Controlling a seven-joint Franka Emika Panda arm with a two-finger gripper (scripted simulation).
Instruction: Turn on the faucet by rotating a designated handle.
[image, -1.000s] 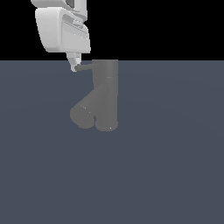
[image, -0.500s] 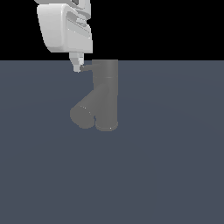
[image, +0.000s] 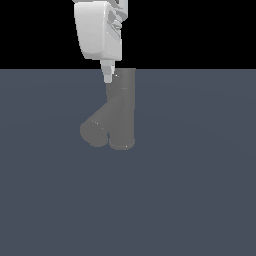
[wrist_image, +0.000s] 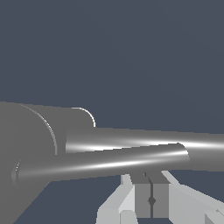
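The grey faucet (image: 122, 110) stands on the floor as an upright cylinder, with a thick spout (image: 95, 131) branching off low toward the exterior view's left. My white gripper (image: 107, 77) hangs at the cylinder's upper edge, on that same side. Its fingers are shut together and hold nothing. In the exterior view the fingertips cover the handle. In the wrist view the handle (wrist_image: 100, 162) is a thin shiny rod sticking out from the faucet body (wrist_image: 30, 131). It lies just beyond my shut gripper (wrist_image: 151, 194), and I cannot tell whether they touch.
A flat dark blue-grey floor (image: 200, 200) spreads around the faucet, with black background above it. Nothing else stands in view.
My gripper has moved toward the exterior view's right, up to the upright cylinder. The handle rod, which earlier stuck out sideways, no longer shows beside the cylinder.
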